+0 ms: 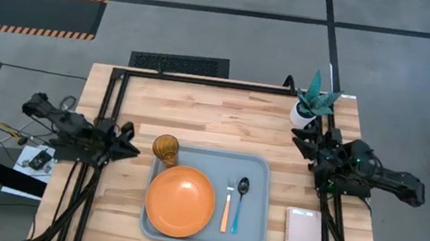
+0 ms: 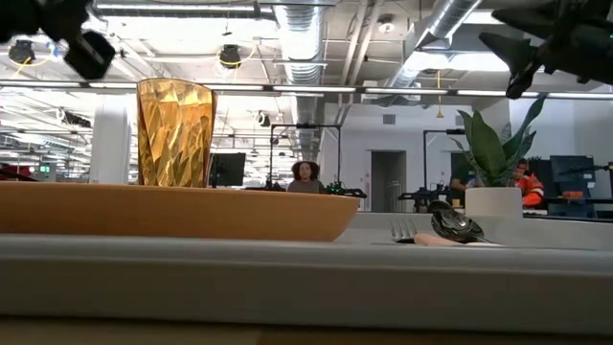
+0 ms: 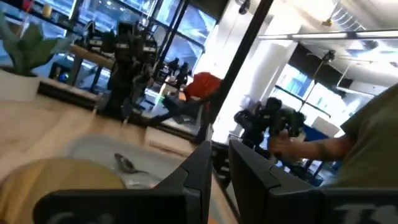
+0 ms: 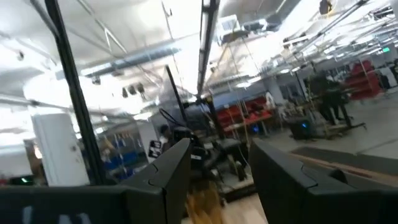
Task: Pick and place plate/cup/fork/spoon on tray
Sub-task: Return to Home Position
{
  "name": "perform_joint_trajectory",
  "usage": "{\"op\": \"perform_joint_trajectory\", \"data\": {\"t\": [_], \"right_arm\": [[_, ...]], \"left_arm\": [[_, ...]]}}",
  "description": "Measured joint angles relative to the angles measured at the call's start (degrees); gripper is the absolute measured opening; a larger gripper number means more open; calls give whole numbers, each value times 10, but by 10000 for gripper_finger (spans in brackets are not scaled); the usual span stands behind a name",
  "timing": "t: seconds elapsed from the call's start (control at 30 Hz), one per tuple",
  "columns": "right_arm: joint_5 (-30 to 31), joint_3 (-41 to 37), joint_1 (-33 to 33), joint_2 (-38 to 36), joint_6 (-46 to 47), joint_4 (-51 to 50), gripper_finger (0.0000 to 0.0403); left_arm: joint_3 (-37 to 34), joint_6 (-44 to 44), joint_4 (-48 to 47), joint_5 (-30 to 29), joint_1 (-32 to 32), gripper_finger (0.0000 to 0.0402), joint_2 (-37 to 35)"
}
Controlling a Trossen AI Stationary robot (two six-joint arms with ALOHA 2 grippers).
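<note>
The grey-blue tray (image 1: 255, 226) lies on the wooden table's near middle. On it lie the orange plate (image 1: 180, 202), the orange-handled fork (image 1: 226, 209) and the blue-handled spoon (image 1: 239, 203). The amber cup (image 1: 166, 149) stands upright at the tray's far left corner; the low view shows it (image 2: 174, 132) behind the plate (image 2: 172, 211). My left gripper (image 1: 132, 146) hovers left of the cup, empty, its fingers a narrow gap apart (image 3: 221, 152). My right gripper (image 1: 300, 140) hovers right of the tray, raised, open and empty (image 4: 221, 155).
A white pot with a green plant (image 1: 314, 100) stands at the table's far right corner. A small pink notebook (image 1: 303, 234) lies right of the tray near the front edge. Bare wood lies beyond the tray's far side. People show in the room behind.
</note>
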Motion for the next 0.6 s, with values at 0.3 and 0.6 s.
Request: {"op": "perform_joint_trajectory", "data": {"t": [0.3,0.6], "right_arm": [[31,-1,6,0,-8,-78,188],[45,-1,4,0,-8,-131,188]], "left_arm": [[-92,6,127,4,0,44,0],[-92,21,117,-97,0,44,0]]}}
